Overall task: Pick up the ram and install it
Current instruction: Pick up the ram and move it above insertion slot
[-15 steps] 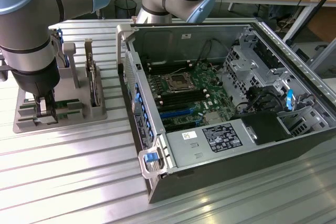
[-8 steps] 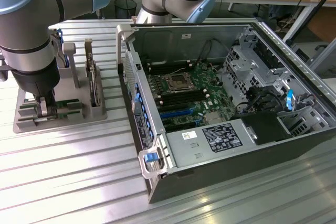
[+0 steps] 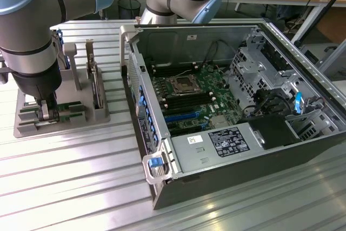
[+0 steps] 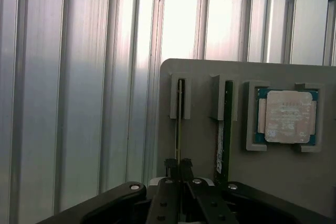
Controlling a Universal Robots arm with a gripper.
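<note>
The ram [image 4: 180, 121] stands on edge in a slot of the grey holder [image 4: 202, 145], showing as a thin strip. My gripper [image 4: 179, 163] is over its near end, with the two black fingers [image 4: 169, 167] pressed against either side of it, shut on it. A second green stick [image 4: 226, 129] with a white sticker stands in the neighbouring slot. In the exterior view my gripper [image 3: 47, 113] reaches down into the holder [image 3: 32, 129] at the exterior view's left, well away from the open computer case [image 3: 259, 150].
A square silver processor chip [image 4: 287, 116] lies in a pocket of the holder beside the sticks. Two upright cards with metal brackets [image 3: 93, 82] stand in the holder close to my arm. The case's motherboard [image 3: 189, 87] lies exposed, walled in by metal sides.
</note>
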